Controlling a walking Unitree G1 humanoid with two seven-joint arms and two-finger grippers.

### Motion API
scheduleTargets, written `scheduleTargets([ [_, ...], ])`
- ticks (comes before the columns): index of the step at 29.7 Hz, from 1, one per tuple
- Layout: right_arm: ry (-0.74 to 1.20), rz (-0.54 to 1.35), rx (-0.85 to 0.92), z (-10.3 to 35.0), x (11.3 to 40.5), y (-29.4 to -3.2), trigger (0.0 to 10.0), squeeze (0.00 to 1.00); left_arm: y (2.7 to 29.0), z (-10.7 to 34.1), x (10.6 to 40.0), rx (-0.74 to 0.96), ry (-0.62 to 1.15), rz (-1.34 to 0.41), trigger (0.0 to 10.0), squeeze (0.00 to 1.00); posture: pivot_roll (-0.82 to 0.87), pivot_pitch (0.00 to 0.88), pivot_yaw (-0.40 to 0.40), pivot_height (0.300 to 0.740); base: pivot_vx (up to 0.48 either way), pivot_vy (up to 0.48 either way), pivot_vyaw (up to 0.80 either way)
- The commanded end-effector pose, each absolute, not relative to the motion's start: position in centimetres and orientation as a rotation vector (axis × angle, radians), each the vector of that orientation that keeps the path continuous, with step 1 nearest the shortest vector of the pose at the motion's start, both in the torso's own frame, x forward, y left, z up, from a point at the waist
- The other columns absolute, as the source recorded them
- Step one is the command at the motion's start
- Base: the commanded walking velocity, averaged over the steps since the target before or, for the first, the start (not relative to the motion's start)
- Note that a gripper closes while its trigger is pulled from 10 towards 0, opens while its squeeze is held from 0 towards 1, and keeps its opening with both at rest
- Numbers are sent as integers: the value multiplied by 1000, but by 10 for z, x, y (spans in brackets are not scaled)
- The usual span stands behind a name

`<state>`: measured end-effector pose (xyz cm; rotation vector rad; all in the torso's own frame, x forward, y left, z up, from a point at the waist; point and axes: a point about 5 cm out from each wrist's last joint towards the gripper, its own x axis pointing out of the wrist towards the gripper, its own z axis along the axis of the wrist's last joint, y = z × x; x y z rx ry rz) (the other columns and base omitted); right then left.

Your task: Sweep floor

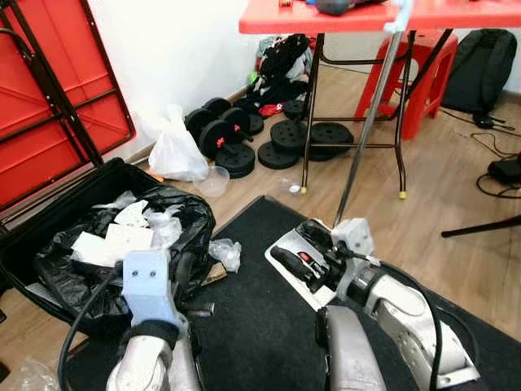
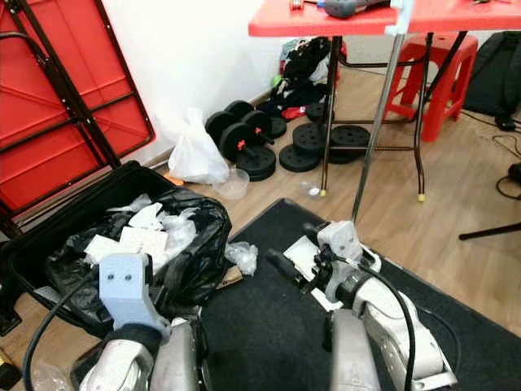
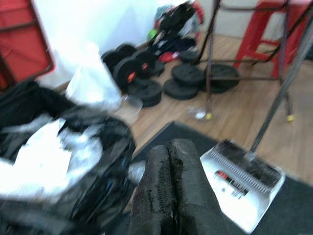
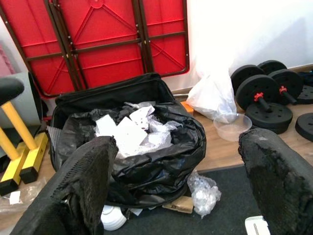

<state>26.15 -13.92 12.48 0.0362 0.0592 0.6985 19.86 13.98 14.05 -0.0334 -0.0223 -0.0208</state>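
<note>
Dustpan (image 3: pixel 242 178) flat on dark mat (image 1: pixel 260 326), white pan with long metal handle (image 1: pixel 366 130) rising up and away toward red table (image 1: pixel 374 15); lying just ahead of right gripper (image 1: pixel 305 265), fingers spread wide, nothing held; right arm clearly nearer. Left gripper (image 3: pixel 171 191) pressed closed and empty, pan off to its right. Bin bag (image 4: pixel 146 147) stuffed with white paper to the left in black case; crumpled plastic (image 1: pixel 225 252) loose at mat edge between bag and pan
</note>
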Motion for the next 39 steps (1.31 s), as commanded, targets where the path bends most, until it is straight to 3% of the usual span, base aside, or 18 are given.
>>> scheduleTargets([
  [1,61,708,37,123,262,-136,10000,0,141,137,199,-16,-20,-4,10000,0,-92,0,6,545,0,0,0],
  [17,35,692,63,125,271,-131,10000,0,141,136,210,-4,-53,-32,10000,0,-89,0,23,605,0,0,0],
  [39,40,689,59,123,278,-134,10000,0,133,133,214,-119,-32,-178,10000,0,-100,0,13,690,0,0,0],
])
